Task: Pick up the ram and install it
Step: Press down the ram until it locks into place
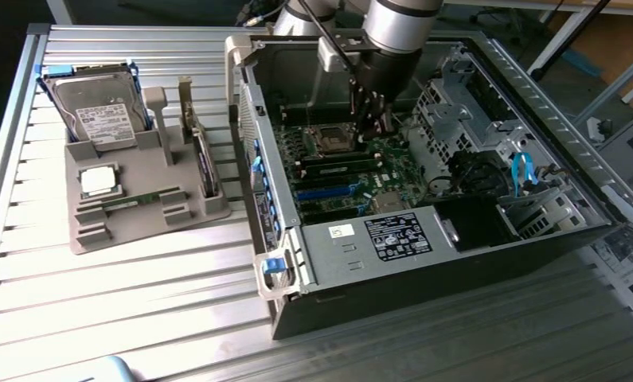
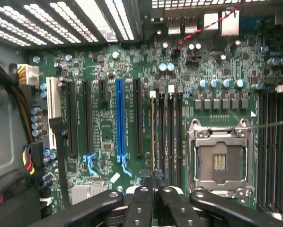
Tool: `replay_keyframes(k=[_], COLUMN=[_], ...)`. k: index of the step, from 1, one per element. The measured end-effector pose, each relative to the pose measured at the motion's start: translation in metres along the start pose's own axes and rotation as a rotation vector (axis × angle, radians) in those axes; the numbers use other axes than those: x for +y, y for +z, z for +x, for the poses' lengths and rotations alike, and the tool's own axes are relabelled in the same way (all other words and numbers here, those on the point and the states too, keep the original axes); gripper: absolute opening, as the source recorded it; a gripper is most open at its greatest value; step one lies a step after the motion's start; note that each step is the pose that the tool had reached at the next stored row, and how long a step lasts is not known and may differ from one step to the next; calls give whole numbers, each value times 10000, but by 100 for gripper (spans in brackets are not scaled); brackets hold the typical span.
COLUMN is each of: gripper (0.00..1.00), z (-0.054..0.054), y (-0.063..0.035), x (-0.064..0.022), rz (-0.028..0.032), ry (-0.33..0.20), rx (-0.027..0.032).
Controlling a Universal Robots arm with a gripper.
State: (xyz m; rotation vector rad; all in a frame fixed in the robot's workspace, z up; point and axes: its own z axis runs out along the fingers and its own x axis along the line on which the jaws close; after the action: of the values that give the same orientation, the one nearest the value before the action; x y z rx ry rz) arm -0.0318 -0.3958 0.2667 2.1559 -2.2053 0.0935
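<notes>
Over the memory slots: gripper (image 2: 153,178) hangs inside the case (image 1: 261,119), fingers clenched tight together.
Ram position: the ram (image 2: 153,135) shows edge-on as a thin strip in line with the memory slot nearest the blue slot (image 2: 120,118), one end right at the fingertips. Cannot tell whether they pinch it or just press on it.
Risk, misalignment: if the stick sits off the slot line or is tilted, a downward push probably bends the board or jams it half-seated.
Risk, uneven seat: contact is at one end only, so that end may go in while the far end stays proud.
Risk, neighbours: open CPU socket (image 2: 220,158) lies just beside the memory slots. A sideways slip could land the fingers on its bare contacts.
Risk, clearance: case wall and drive cage are near the arm, so a wide swing likely clips them.
Holder tray (image 1: 135,163): on the exterior view's left, well apart from the case.
Tray contents: hard drive (image 1: 99,107) leaning at the back, silver CPU chip (image 1: 99,179) flat in its pocket, green stick (image 1: 138,200) on edge at the front, expansion card (image 1: 201,155) standing on edge on the side nearest the case.
Case contents: motherboard (image 1: 343,179) on the floor, power supply (image 1: 401,235) at the front, blue cable (image 1: 523,171) towards the exterior view's right.
</notes>
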Motion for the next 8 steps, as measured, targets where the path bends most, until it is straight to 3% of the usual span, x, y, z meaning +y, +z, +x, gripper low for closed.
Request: replay_keyframes(k=[8], gripper=[11], z=[-3], y=[1], x=[-110], rz=[-1], ry=[0], rx=[0])
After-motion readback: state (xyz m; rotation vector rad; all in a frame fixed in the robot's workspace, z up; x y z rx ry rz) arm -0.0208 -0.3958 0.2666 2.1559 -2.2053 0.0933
